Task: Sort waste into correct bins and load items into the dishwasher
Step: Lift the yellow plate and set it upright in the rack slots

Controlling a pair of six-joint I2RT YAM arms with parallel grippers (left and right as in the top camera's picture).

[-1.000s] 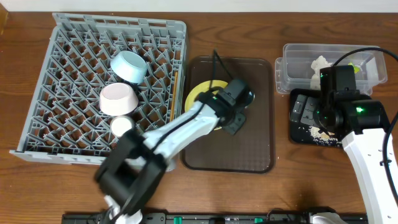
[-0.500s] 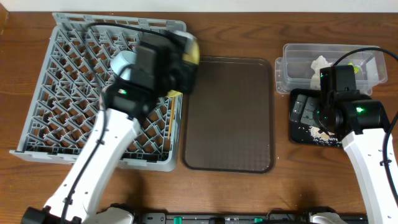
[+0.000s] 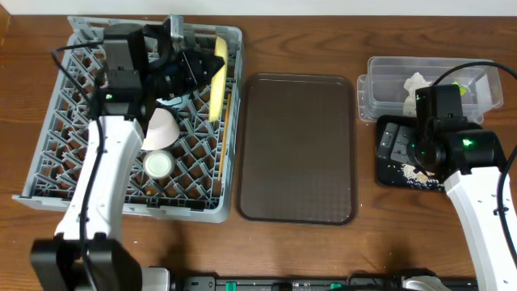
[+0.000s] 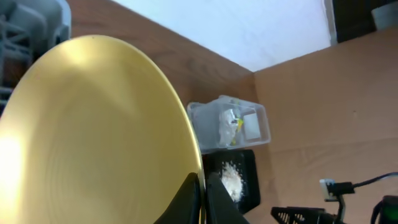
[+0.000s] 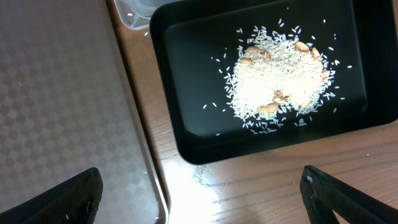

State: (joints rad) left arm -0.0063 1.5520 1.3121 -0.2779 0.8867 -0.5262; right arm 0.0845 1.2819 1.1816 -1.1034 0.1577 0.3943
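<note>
One pink bowl (image 3: 164, 125), whitish cup (image 3: 159, 164) near plate (image 3: 218, 77).

The overhead camera looks straight down from high on the whole table (image 3: 388, 242), rack (image 3: 48, 145) to black tray (image 3: 388, 171). The left wrist camera sits close behind the plate (image 4: 93, 137) clamped in its jaws, facing that distant tray. The right wrist camera looks down on it closely, ahead of its spread jaws.

brown tray (image 3: 299, 149) bare, upright plate (image 3: 218, 69) blocking rack (image 3: 60, 149) corner
</note>
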